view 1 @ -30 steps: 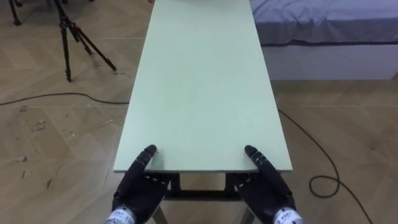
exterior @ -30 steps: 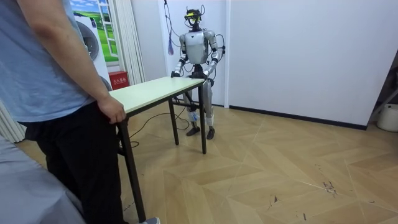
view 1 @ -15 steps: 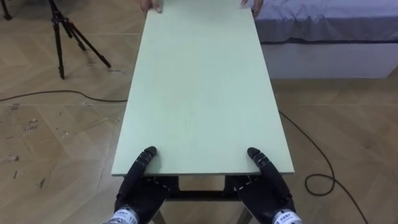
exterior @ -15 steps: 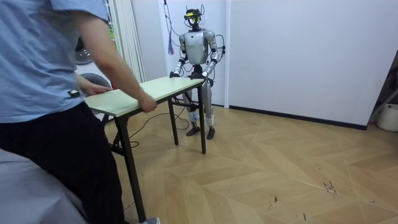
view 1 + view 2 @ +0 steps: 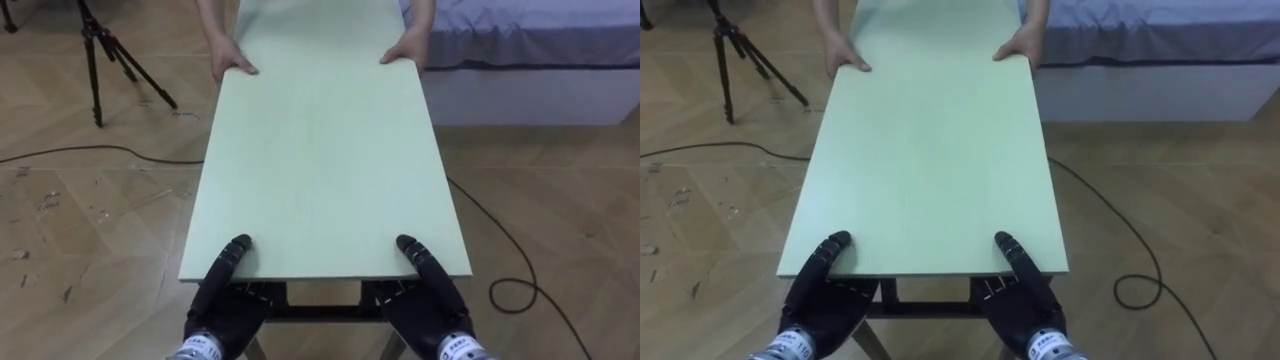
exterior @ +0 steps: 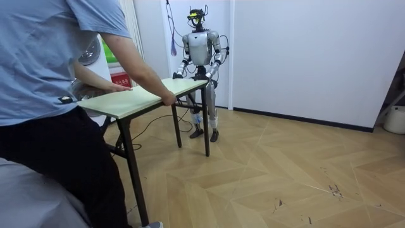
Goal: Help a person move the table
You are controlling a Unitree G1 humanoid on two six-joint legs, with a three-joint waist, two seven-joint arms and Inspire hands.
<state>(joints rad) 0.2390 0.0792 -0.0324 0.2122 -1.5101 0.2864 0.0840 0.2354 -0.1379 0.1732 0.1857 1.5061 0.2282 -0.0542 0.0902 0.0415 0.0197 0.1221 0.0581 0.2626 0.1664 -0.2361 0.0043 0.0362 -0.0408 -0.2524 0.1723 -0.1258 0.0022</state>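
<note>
A long pale green table [image 5: 320, 170] on dark legs stretches away from me. My left hand [image 5: 225, 305] and right hand [image 5: 435, 300] hold its near edge at the two corners, each thumb on top and the fingers curled underneath. At the far end a person in a blue shirt [image 6: 44, 76] bends forward, with one hand [image 5: 230, 58] and the other hand [image 5: 405, 48] gripping the long sides. In the room view I stand upright at the table's [image 6: 136, 96] far end, near a white wall.
A black tripod [image 5: 100, 50] stands on the wooden floor at the left. A bed [image 5: 530, 50] with a grey cover lies at the far right. Dark cables [image 5: 510, 290] trail over the floor on both sides of the table. A red box [image 6: 120, 81] sits behind the table.
The person, upright a second ago, has bent forward and taken hold of the table's long sides with both hands. My hands have kept their grip on the near edge.
</note>
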